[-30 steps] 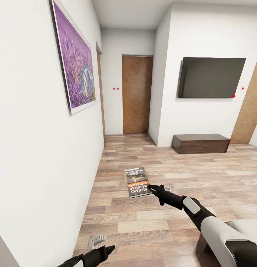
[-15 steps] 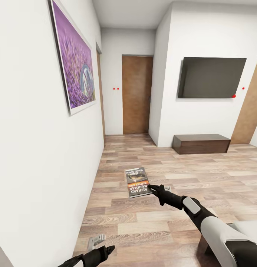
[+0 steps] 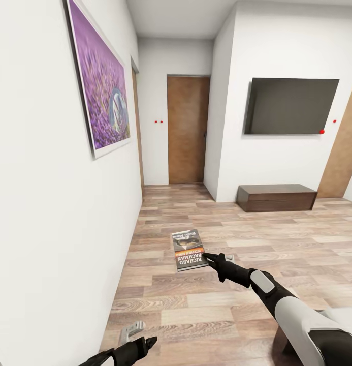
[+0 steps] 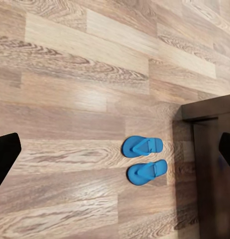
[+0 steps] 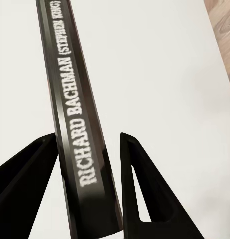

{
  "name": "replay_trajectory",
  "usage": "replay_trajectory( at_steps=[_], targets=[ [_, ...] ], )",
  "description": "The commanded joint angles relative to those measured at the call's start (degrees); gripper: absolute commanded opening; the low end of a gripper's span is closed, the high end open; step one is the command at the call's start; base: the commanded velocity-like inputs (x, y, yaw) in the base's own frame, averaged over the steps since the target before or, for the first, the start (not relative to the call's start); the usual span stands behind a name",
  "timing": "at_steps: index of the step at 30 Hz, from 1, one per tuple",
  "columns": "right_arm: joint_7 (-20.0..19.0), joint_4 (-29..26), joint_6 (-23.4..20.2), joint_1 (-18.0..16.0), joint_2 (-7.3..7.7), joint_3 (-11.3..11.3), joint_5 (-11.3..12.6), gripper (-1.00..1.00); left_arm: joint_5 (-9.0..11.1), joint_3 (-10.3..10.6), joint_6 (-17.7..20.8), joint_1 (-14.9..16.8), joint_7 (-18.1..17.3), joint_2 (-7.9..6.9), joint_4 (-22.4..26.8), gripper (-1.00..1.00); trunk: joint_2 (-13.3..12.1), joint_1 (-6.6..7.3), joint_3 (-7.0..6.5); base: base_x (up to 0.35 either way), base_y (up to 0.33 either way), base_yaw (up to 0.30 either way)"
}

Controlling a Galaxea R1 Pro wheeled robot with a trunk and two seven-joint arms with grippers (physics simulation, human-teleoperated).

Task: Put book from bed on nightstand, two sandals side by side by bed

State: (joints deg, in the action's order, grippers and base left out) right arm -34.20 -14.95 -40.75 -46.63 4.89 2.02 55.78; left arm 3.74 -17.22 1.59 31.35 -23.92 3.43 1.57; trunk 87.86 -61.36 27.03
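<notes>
Right tool (image 3: 210, 257) clamped on the edge of the book (image 3: 188, 249), held out flat above the wooden floor (image 3: 236, 300), cover up, orange band and white lettering showing. In the right wrist view, black fingers (image 5: 142, 189) closed on either side of the book's spine, "RICHARD BACHMAN" running along it. Left tool (image 3: 137, 338) low beside the white wall (image 3: 38, 229), fingers spread wide with nothing between them. In the left wrist view, two blue sandals (image 4: 143, 158) lying side by side on the floor, nearly touching, next to a dark wooden frame (image 4: 209, 149). Ahead: purple picture (image 3: 102, 96) on the wall, brown door (image 3: 187, 129), black television (image 3: 291, 105), low dark cabinet (image 3: 275, 196) beneath it.
</notes>
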Motion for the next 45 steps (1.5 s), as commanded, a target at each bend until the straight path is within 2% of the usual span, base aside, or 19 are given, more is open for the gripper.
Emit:
replay_trajectory(
  at_steps=[1,45],
  targets=[
    [-0.08,0.01,-0.2,-0.04,0.04,0.18,0.29,-1.0,0.39,-0.01,0.17,0.02,-0.16,0.0,0.01,1.0,0.03,0.0,0.06,0.075,0.0,0.0],
    [-0.17,0.01,-0.2,-0.04,0.04,0.24,0.29,-1.0,0.39,-0.01,0.17,0.02,-0.16,-0.09,0.01,1.0,0.03,0.0,0.06,0.075,0.0,0.0]
  ],
)
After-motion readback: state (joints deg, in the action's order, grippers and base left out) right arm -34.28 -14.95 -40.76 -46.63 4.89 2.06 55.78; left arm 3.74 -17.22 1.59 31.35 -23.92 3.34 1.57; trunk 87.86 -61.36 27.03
